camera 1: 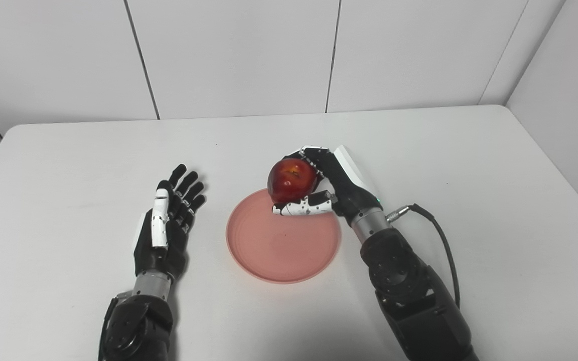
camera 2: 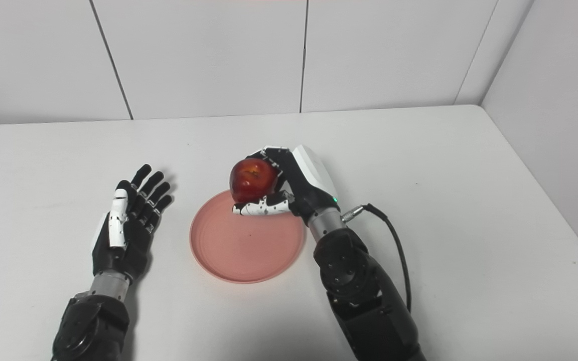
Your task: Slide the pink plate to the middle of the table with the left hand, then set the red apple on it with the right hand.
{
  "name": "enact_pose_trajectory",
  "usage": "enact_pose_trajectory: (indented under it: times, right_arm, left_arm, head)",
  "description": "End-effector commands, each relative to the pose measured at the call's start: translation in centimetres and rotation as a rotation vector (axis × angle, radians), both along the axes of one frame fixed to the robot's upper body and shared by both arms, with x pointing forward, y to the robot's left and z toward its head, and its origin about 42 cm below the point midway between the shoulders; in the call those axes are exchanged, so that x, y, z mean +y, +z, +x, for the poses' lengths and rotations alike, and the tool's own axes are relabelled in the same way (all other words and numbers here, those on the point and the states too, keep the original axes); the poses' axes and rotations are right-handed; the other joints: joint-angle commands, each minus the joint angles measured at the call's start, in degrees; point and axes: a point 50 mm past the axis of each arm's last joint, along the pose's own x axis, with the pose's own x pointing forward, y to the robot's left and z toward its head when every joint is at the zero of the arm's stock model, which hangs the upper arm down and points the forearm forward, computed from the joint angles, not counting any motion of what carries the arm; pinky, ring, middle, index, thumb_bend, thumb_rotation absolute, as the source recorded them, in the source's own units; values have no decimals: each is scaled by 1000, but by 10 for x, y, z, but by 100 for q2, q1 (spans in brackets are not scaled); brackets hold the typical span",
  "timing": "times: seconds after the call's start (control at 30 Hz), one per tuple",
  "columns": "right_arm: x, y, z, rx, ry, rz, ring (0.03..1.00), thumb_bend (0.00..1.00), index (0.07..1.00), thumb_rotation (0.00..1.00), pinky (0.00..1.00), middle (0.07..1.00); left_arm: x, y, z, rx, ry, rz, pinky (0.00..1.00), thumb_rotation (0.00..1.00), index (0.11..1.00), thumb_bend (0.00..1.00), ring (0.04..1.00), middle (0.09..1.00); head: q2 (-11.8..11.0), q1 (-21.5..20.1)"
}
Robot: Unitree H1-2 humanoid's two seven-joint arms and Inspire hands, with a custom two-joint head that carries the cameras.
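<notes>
The pink plate lies flat near the middle of the white table. My right hand is shut on the red apple and holds it over the plate's far rim, a little above it. My left hand is open and empty, palm turned toward the plate, fingers spread, resting on the table to the left of the plate and apart from it. The scene also shows in the right eye view: plate, apple, right hand, left hand.
A black cable loops from my right wrist over the table. White wall panels stand behind the table's far edge, and a wall runs along its right side.
</notes>
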Motion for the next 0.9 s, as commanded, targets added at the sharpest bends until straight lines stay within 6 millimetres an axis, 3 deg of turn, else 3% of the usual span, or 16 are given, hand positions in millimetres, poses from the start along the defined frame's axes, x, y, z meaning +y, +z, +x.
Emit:
enact_pose_trajectory:
  times: [0.0,0.37,0.87]
  right_arm:
    - [9,12,0,-85,55,16,479,510,488,124,427,523]
    - [10,-9,-9,-28,62,9,480,509,488,123,422,527]
    - [16,-18,-12,-46,116,-27,466,509,489,125,392,526]
  left_arm:
    - [-5,4,-1,-13,6,-1,916,1000,891,373,899,905]
    - [-9,6,0,-14,9,-6,922,1000,895,371,902,907]
    - [-12,7,0,-8,14,-7,917,1000,891,369,900,907]
  head:
    - [14,34]
    - [51,128]
    - [80,225]
